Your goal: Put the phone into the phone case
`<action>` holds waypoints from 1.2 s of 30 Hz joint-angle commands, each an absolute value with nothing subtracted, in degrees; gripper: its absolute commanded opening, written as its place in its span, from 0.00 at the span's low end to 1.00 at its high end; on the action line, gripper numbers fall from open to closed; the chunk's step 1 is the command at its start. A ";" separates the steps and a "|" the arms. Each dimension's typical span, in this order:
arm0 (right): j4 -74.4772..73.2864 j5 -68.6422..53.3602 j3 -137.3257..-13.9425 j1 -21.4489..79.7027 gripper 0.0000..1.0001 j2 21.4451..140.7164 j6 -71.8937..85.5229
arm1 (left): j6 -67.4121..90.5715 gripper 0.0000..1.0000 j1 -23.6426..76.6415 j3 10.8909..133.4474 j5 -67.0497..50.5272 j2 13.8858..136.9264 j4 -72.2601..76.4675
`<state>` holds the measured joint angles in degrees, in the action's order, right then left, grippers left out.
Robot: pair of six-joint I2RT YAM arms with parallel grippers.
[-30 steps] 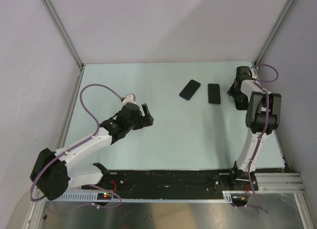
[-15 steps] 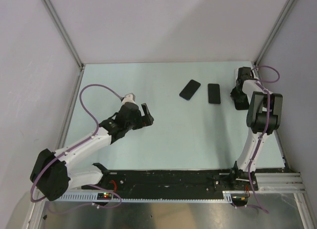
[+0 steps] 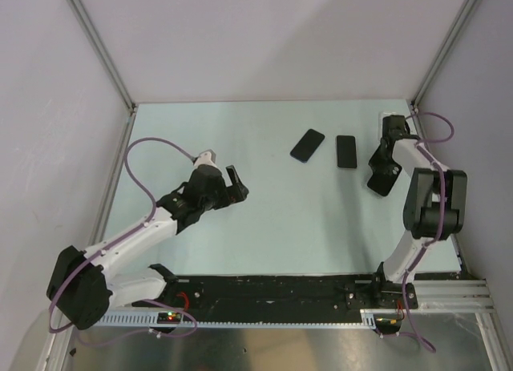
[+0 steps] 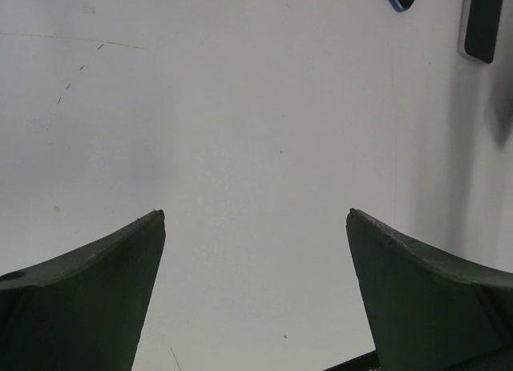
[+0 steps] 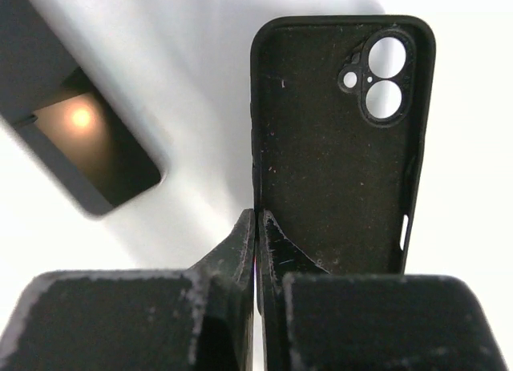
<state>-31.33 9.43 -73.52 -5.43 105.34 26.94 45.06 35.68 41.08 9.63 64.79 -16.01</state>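
Phone case [image 5: 337,171] is pinched at its edge by right gripper [image 5: 255,219].

Overhead: bright, even, diffuse light; faint soft shadows on the worktop [image 3: 264,219]. Left wrist: worktop washed out, grey shadow along the view's right side. Right wrist: warm glare spot on the phone [image 5: 96,155]; phone case [image 5: 337,147] in sharp focus.
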 commanded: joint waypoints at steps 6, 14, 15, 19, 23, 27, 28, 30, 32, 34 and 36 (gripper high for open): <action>-34.03 10.59 -71.28 16.39 0.00 87.52 27.28 | 50.00 0.98 32.14 38.90 9.19 58.09 -16.00; -31.21 11.76 -75.64 41.09 0.00 96.91 29.82 | 52.83 0.98 24.59 32.97 10.71 53.67 -16.50; -31.16 12.25 -76.58 43.62 0.00 98.99 30.16 | 52.83 0.98 24.07 32.44 10.89 53.51 -16.56; -33.84 16.28 -82.78 51.23 0.00 107.04 30.36 | 53.15 0.98 23.04 30.64 11.71 53.01 -16.55; -33.96 16.50 -85.15 54.27 0.17 110.60 29.19 | 53.21 0.98 22.61 29.61 11.82 53.03 -16.58; -31.46 15.34 -82.97 54.53 0.76 107.77 27.69 | 53.03 0.98 22.30 29.52 11.86 53.54 -16.48; -31.20 15.49 -82.62 53.94 0.83 106.35 27.34 | 52.93 0.98 22.27 29.57 11.82 53.71 -16.50; -30.94 15.63 -81.96 52.05 0.89 103.82 26.79 | 52.56 0.98 22.31 29.87 11.55 53.90 -16.45; -30.92 16.08 -81.42 48.30 0.91 101.67 26.16 | 52.25 0.98 22.25 30.06 11.35 53.90 -16.48; -30.89 16.48 -80.91 43.03 0.92 100.06 25.46 | 52.04 0.98 22.24 30.17 10.90 53.62 -16.49; -30.00 16.86 -80.37 37.17 0.94 99.13 23.96 | 51.68 0.98 22.24 30.42 10.17 53.31 -16.43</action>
<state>-32.18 13.76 -81.01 47.57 104.22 26.59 52.47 22.72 29.67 10.31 54.00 -17.34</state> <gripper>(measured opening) 0.923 0.985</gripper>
